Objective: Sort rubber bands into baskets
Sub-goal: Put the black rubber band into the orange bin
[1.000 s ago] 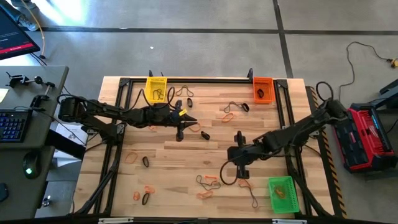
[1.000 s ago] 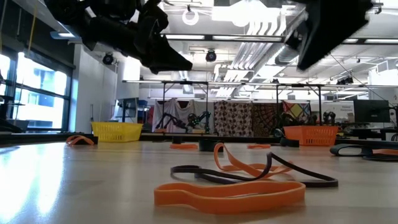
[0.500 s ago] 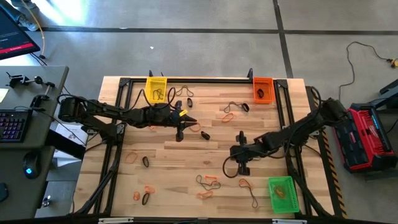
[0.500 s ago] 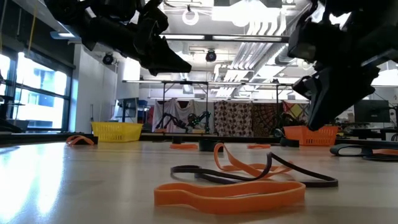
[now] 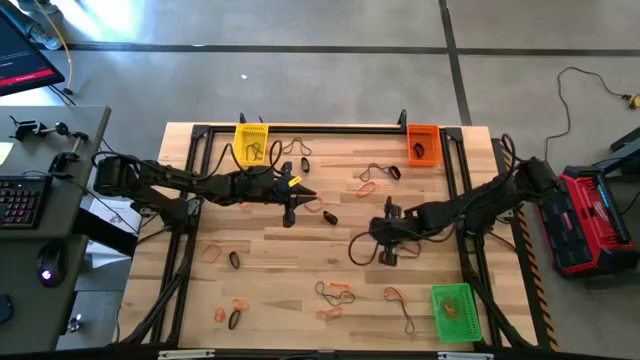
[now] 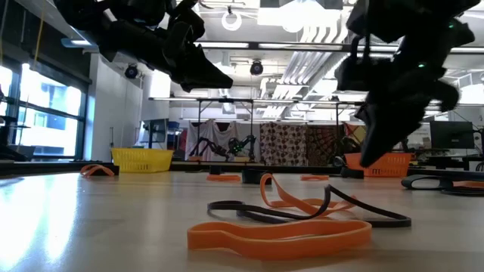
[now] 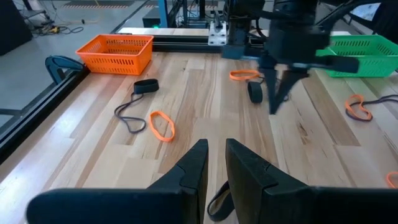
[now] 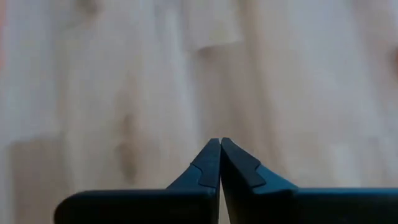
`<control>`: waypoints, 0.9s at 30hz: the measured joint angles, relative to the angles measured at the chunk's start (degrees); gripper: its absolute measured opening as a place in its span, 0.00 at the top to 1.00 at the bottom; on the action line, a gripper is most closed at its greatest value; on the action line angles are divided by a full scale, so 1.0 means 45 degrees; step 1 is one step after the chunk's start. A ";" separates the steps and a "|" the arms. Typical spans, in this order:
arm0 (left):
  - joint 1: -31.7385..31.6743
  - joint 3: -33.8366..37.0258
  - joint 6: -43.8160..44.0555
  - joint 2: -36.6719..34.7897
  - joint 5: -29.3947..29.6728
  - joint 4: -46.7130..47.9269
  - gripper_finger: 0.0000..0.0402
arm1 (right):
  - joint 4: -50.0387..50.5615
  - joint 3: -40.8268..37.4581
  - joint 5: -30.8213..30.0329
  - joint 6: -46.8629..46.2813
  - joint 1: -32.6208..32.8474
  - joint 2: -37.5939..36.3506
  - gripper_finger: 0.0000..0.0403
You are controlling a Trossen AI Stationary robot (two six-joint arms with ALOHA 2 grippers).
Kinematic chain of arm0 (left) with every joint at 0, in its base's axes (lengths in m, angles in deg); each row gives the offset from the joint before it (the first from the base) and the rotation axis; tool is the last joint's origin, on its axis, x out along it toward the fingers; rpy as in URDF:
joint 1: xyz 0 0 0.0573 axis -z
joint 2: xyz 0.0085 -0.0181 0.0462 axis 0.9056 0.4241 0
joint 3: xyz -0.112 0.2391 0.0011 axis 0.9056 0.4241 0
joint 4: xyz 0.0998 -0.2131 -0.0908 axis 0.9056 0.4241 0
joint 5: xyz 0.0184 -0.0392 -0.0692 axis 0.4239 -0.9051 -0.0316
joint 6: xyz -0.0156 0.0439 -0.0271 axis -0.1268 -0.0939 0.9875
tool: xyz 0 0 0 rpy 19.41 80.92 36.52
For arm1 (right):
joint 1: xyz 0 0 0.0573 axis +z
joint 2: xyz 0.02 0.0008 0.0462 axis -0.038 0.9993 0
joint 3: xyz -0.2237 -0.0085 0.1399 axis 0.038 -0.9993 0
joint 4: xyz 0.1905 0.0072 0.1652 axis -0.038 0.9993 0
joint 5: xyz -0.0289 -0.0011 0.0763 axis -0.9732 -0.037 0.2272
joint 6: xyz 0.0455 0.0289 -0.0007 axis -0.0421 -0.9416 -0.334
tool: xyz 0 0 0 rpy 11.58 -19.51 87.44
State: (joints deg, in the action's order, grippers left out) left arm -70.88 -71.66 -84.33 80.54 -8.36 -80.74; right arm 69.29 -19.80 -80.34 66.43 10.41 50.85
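Note:
Orange and black rubber bands lie scattered on the wooden table; an orange one [image 6: 280, 234] and a black one [image 6: 302, 214] lie close to the low camera. The yellow basket [image 5: 251, 137] and the orange basket [image 5: 423, 143] stand at the far edge, and the green basket [image 5: 452, 310] stands near right. My left gripper [image 5: 305, 192] hovers left of centre, nearly shut, with nothing between its fingers. My right gripper [image 5: 388, 258] is shut and points down over bare wood right of centre, beside a black band [image 7: 255, 92]. My left gripper has no rubber band between its two fingers. The fingers point nearly level, toward the table's right side. Nothing hangs below the fingers.
A black frame rail [image 5: 300, 128] runs round the table's edge. A red and black case [image 5: 590, 225] lies on the floor at the right. More bands lie near the front edge [image 5: 335, 292] and at the far middle [image 5: 375, 175].
My right gripper has come down toward the table and gone toward the far edge, staying shut. My left gripper has kept still.

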 joint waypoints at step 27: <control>0.0071 0.0000 0.0085 0.0000 0.0031 0.0003 0.89 | -0.1271 0.0005 -0.1838 -0.0547 -0.5016 0.0000 0.98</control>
State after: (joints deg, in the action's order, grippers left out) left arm -70.56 -71.66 -83.95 80.54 -8.22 -80.73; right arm 63.57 -19.78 -88.61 63.96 -12.16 50.85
